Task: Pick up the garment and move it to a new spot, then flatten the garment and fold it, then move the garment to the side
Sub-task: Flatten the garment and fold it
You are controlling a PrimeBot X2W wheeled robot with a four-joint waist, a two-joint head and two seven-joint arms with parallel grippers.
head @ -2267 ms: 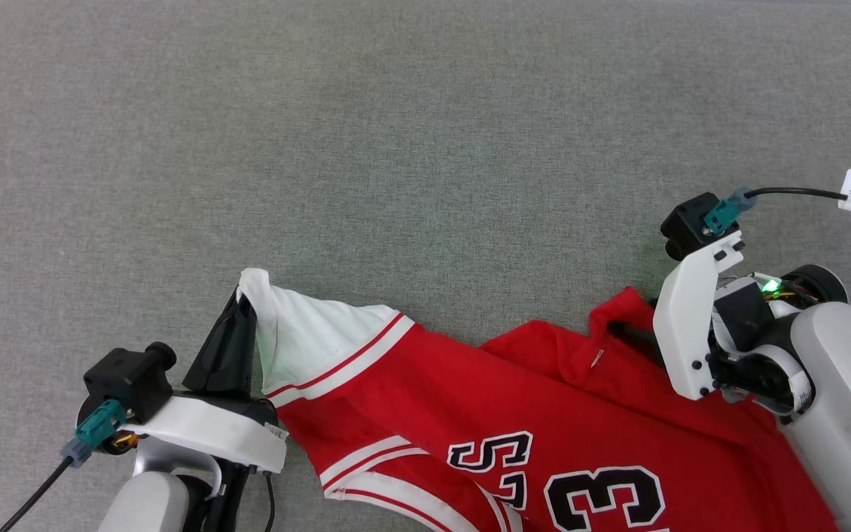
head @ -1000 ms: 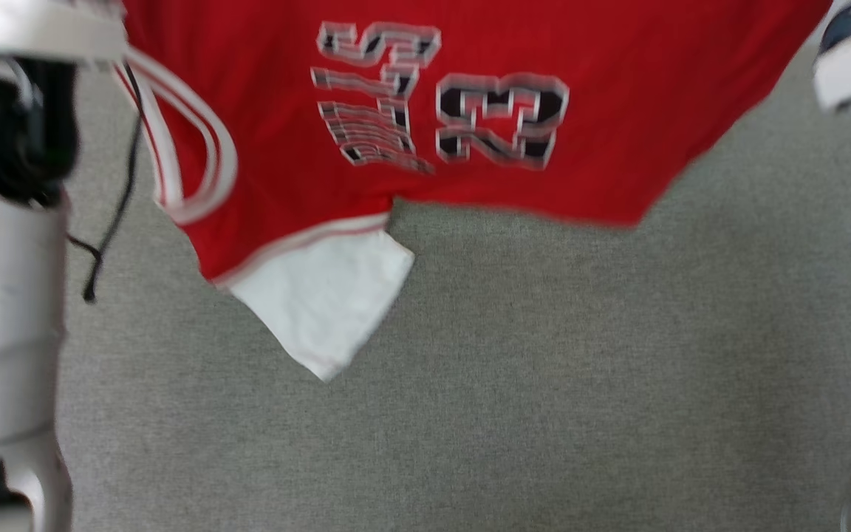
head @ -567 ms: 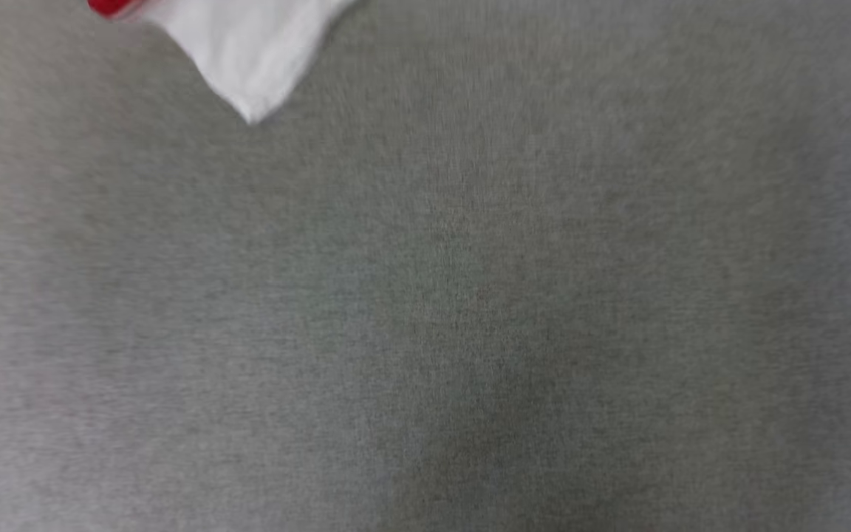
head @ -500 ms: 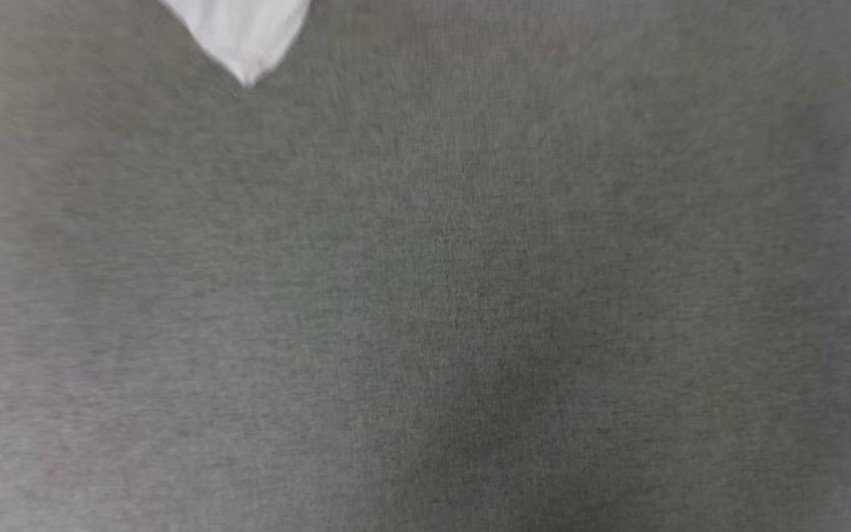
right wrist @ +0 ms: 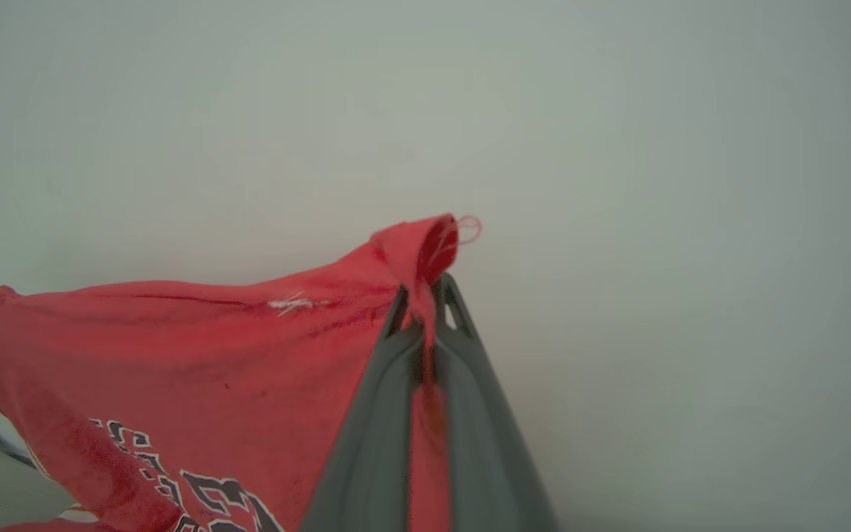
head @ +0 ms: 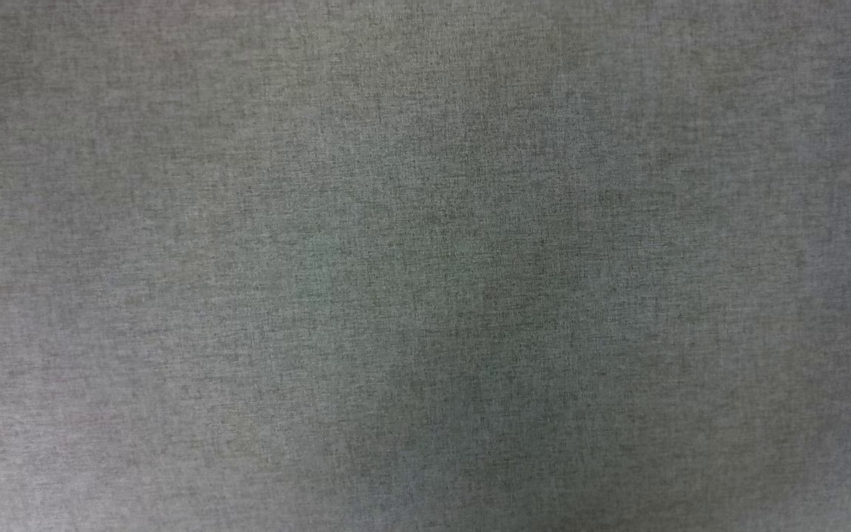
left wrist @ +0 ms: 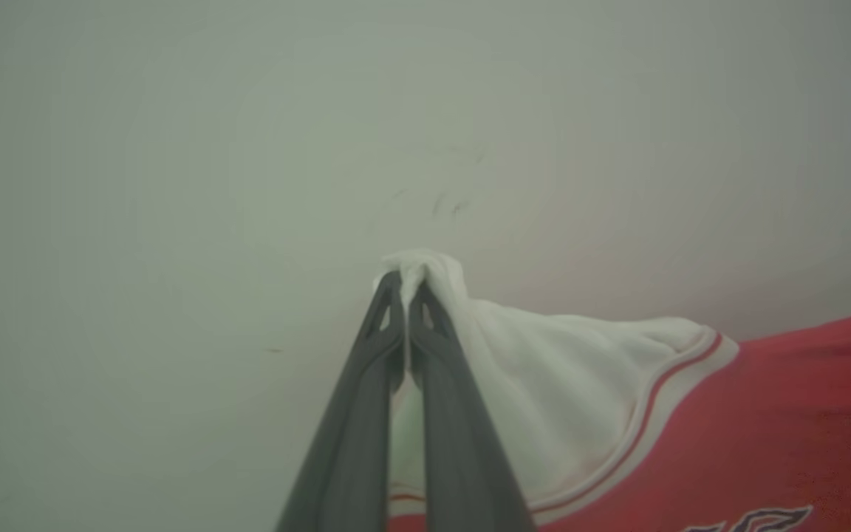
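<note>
The garment is a red jersey with white sleeves and striped trim. In the left wrist view my left gripper is shut on the tip of a white sleeve, and the red body hangs to the right. My right gripper is shut on a bunched red corner of the garment in the right wrist view; black-and-white numerals show low on the cloth. Both pinched corners stand against a pale, blurred background.
The head view looks down on the grey fabric work surface, with a soft dark shadow near its lower middle.
The head camera has swung, so the jersey and both arms slid out of its top edge; the last white sleeve tip is gone from it. The jersey went from lying on the surface to hanging.
</note>
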